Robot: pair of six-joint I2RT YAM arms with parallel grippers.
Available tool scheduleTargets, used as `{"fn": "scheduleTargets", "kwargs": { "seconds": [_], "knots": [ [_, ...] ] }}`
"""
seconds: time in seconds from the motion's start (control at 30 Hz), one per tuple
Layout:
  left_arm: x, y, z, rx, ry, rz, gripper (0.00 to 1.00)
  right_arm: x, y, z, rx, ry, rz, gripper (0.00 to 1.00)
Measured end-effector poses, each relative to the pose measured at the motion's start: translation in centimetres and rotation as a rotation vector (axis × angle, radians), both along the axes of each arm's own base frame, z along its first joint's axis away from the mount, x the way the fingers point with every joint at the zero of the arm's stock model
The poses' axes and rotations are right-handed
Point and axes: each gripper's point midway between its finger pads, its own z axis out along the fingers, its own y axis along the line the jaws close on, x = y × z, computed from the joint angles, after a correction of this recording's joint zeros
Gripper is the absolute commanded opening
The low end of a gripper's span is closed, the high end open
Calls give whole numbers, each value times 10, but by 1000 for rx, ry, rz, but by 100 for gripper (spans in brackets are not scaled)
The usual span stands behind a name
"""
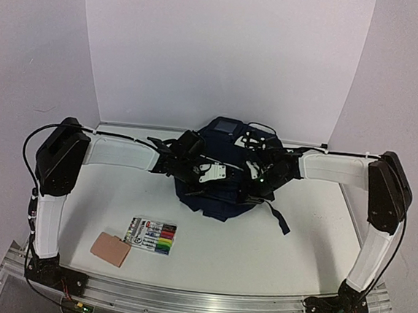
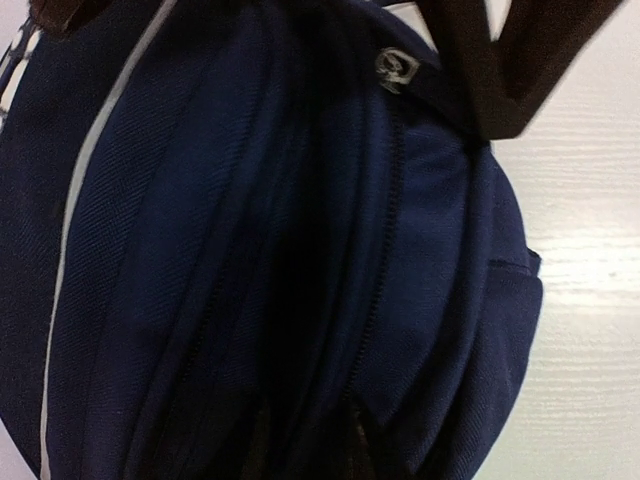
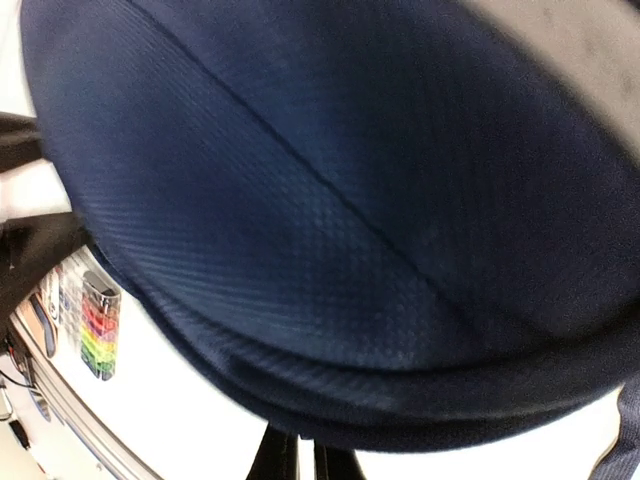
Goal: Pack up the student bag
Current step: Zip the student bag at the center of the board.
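Bag (image 1: 220, 201) sits centre of frame on desk (image 1: 259, 256), left pincer (image 1: 207, 172) and right pincer (image 1: 257, 172) on it from either side, likely to hold its zip mouth apart for the markers (image 1: 152, 236) lower left; cannot tell either pincer's grip.

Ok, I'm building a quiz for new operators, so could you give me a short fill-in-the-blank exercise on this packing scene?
The number of arms reaching over the student bag is ____. The marker pack lies outside the bag, on the ____. In the top view, the tan block sits just to the ____ of the marker pack.
Missing words: two; table; left.
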Motion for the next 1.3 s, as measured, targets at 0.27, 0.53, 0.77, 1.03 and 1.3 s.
{"fn": "scheduleTargets", "kwargs": {
  "seconds": [0.27,0.53,0.77,1.03,1.3],
  "knots": [
    [-1,0,11,-38,-79,-6,0,6,-19,14,37,-27,49,0],
    [-12,8,21,-89,-84,-30,0,6,-24,18,64,-68,166,1],
    [-6,24,14,-59,-57,-22,0,8,-38,23,66,-77,233,0],
    [-5,33,9,-37,-34,-15,0,13,-54,29,39,-107,254,0],
    [-12,42,13,-35,-56,-28,0,55,-84,33,-101,-242,191,0]
  ]
}}
